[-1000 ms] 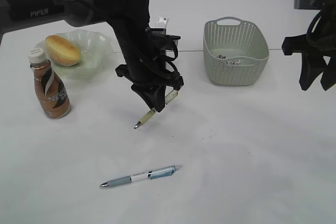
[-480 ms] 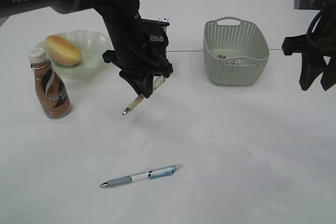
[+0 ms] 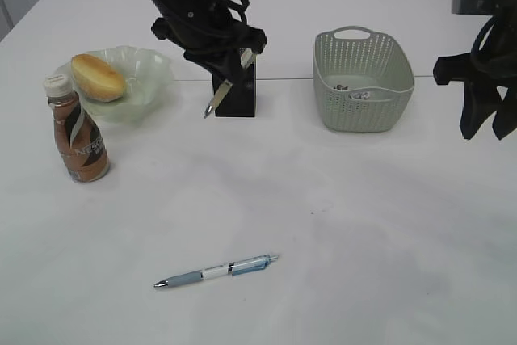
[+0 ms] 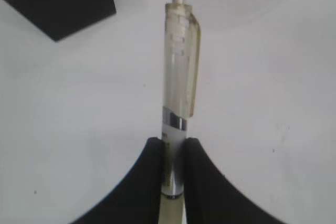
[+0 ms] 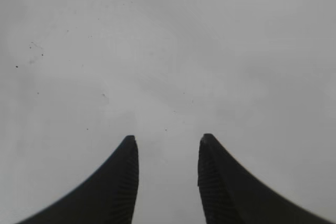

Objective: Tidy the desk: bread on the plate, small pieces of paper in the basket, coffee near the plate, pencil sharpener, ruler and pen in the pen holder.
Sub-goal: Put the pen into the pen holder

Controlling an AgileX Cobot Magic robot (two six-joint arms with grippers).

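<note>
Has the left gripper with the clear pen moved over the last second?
Yes. The left gripper, shut on the clear pen, has risen up-frame, away from the blue pen lying on the desk, and is now at the pen holder.

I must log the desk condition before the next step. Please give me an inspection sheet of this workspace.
Surface: white desk, thin seam, few dark specks.
Job's things: bread on plate; coffee beside plate; paper scraps in basket; pen holder upright; blue pen lying loose.
Clutter: nothing seen.
Grippers: left pincer shut on clear pen; right pincer open, empty.
Cables: black, along left arm.
Surroundings: nothing seen.
</note>
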